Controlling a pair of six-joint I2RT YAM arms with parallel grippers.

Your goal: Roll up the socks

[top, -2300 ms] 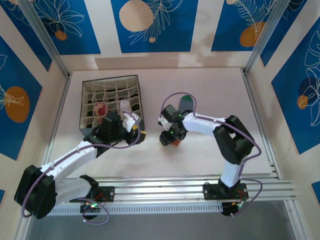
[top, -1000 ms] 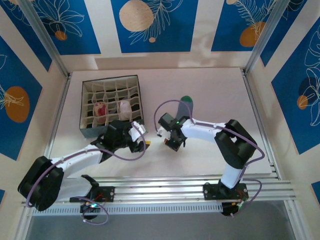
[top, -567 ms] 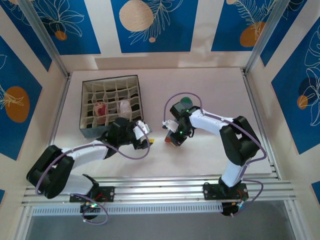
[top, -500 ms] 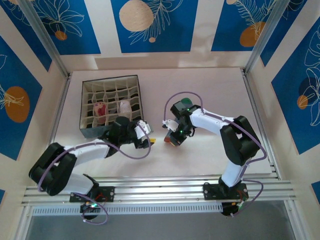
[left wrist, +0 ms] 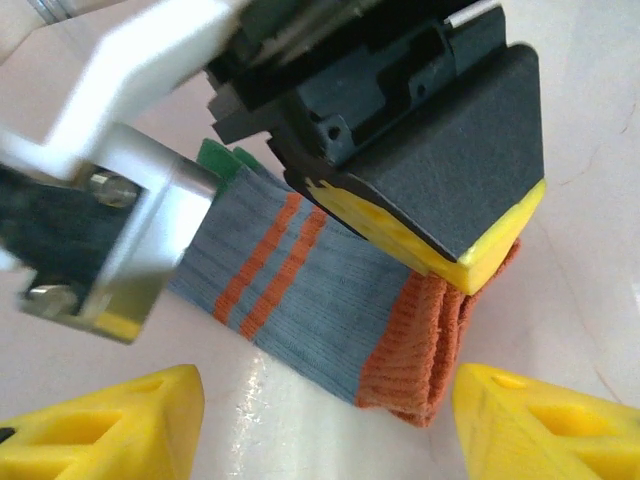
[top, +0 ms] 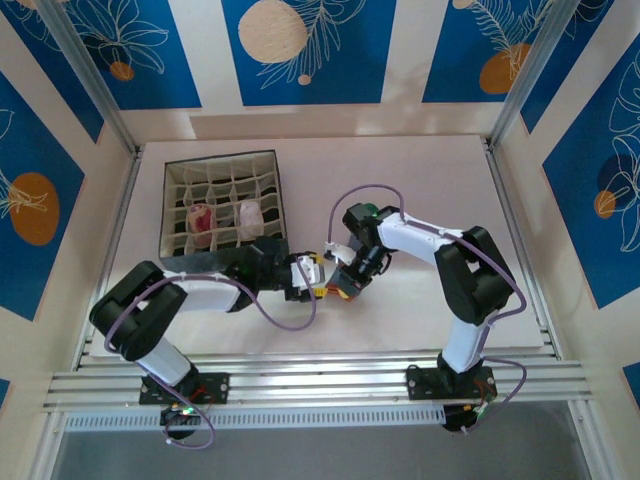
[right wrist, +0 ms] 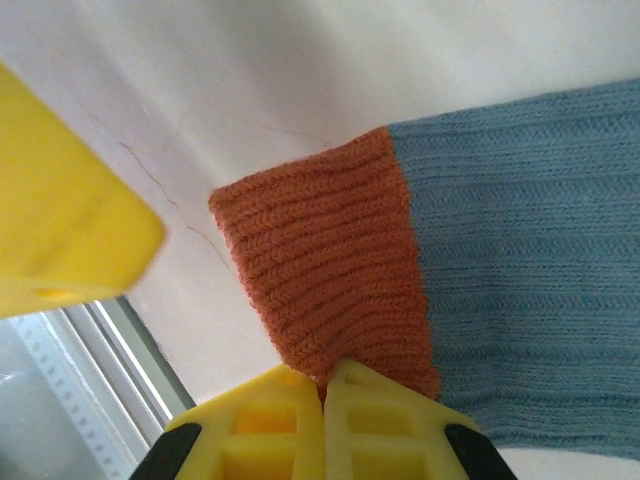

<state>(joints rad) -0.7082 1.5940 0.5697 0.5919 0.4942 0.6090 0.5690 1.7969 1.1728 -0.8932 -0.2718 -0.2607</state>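
The grey-blue sock [left wrist: 300, 285] lies flat on the table [left wrist: 590, 60], near the middle and just right of the near corner of the divided box [top: 190, 262]. Your right pincer [right wrist: 325, 400] is clamped on its orange cuff [right wrist: 320, 270]. The yellow tips are pressed together, with the knit edge pinched between them. Your left pincer [left wrist: 325, 430] comes in low from the box side and stands partly wide. It has one yellow fingertip on either side of the cuff end and holds nothing. The tip on the left of its wrist view sits clear of the fabric (whether the other one brushes the cuff you cannot tell from here). Two orange stripes [left wrist: 265, 260] cross the sock's leg, and a green patch [left wrist: 220, 160] shows at its far end, under the right pincer's bracket. From above, the two pincers meet nose to nose over the sock. In the box, a peach-and-maroon sock [top: 200, 217] and a white sock [top: 248, 214] sit bundled in separate cells.
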